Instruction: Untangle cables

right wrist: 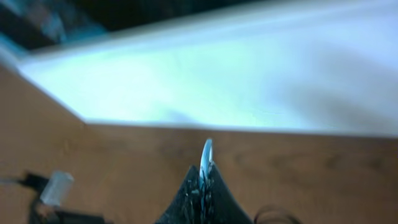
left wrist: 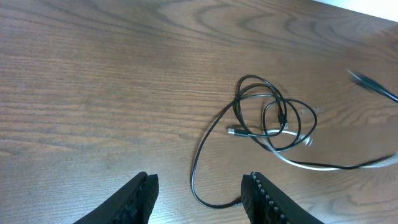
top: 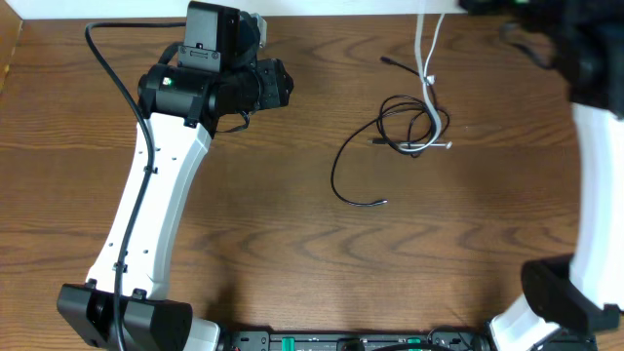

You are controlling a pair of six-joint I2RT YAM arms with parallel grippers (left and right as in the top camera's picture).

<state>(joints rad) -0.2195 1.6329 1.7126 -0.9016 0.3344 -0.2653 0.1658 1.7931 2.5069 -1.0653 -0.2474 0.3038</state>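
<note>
Cables (top: 417, 146) lie in a small knot on the desk (top: 292, 263), near the middle and a bit toward the right arm. Black loops wrap round a white cable (top: 427, 58). The right claw (right wrist: 205, 171) is pinched shut on that white cable, which runs from the knot up through the air to the claw. The left claw (left wrist: 199, 183) is partly open, holds nothing, and hangs well apart from the knot. These cords look light, thin and floppy, so they will likely slide and drag each other along. I think a good place to grab is the long black tail (top: 337, 175) that sticks out, or a plug end, not the loops.
</note>
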